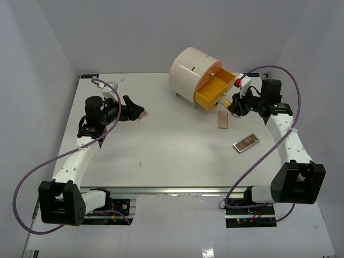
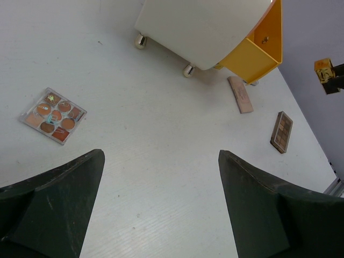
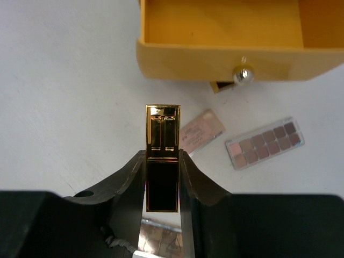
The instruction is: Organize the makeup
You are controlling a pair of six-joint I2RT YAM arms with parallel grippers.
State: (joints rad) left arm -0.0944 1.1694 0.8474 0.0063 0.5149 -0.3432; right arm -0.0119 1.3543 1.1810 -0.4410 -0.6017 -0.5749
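Note:
My right gripper [image 3: 163, 157] is shut on a black-and-gold lipstick tube [image 3: 163, 141], held above the table just in front of the open yellow drawer [image 3: 220, 56]; from above, the lipstick [image 1: 226, 102] sits at the right gripper [image 1: 231, 104] beside the drawer [image 1: 214, 92]. A pink flat palette [image 1: 222, 119] and a brown-shade palette [image 1: 246, 142] lie on the table near it. My left gripper [image 2: 160, 156] hangs open over bare table with nothing between its fingers. A clear palette of round pans [image 2: 54, 115] lies by the left gripper [image 1: 134, 109].
The cream round drawer box [image 1: 191, 70] stands at the back centre on small metal feet. A small dark-gold item [image 3: 220, 86] shows under the drawer's front. White walls enclose the table on three sides.

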